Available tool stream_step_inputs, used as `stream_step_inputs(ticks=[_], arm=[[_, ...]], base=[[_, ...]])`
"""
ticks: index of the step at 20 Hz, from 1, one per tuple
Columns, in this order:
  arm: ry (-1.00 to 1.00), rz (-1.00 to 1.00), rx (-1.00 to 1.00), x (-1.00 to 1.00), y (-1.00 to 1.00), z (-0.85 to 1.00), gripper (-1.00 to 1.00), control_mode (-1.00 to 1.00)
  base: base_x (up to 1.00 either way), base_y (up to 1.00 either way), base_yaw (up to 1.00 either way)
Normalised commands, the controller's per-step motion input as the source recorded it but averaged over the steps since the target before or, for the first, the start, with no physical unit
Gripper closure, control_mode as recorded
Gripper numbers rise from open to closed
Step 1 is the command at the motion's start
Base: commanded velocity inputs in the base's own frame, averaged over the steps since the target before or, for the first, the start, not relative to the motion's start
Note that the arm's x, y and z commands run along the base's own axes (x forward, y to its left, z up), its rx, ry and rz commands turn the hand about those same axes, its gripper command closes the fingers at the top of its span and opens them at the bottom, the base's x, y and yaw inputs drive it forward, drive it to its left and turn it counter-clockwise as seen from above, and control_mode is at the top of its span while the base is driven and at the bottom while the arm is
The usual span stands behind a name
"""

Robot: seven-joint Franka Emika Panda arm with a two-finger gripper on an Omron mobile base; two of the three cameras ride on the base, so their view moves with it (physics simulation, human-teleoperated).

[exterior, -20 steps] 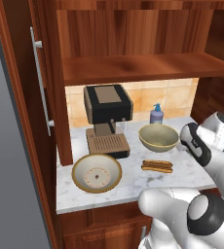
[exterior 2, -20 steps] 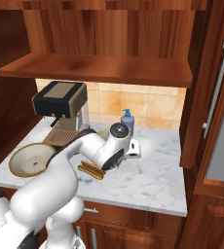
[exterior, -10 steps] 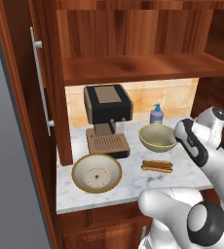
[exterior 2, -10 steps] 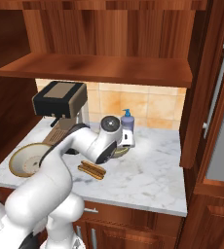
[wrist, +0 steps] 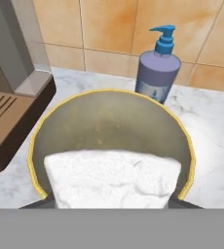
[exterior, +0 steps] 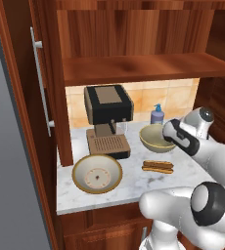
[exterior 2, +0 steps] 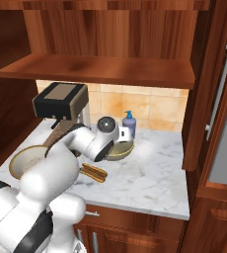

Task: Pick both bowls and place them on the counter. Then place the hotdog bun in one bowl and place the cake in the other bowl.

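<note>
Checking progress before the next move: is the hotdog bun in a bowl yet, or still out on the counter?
Still out. The hotdog bun lies flat on the counter, between the shallow bowl and the deeper bowl, touching neither.

Evenly and softly lit throughout, rendered clean with no glare or lens bending at the edges, slightly soft in the hand view, bright under the shelf (exterior: 134,68) in the upper half, faint shadows on the counter (exterior 2: 155,173).
</note>
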Motion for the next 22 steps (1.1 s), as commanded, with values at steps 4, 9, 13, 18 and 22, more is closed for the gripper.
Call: stream_step_inputs(ticks=[4,9,13,18,22], arm=[[0.0,0.0,0.0,0.42,0.12,-0.06,1.0,-1.0],[0.02,0.0,0.0,0.28,0.09,-0.19,1.0,-1.0],[0.03,0.0,0.0,0.05,0.01,-0.25,1.0,-1.0],[0.0,0.0,0.01,0.11,0.0,-0.15,1.0,-1.0],[0.01,0.0,0.02,0.27,0.03,-0.11,1.0,-1.0]], base=[[0.0,0.0,0.0],[0.0,0.0,0.0],[0.0,0.0,0.0],[0.0,0.0,0.0],[0.0,0.0,0.0]])
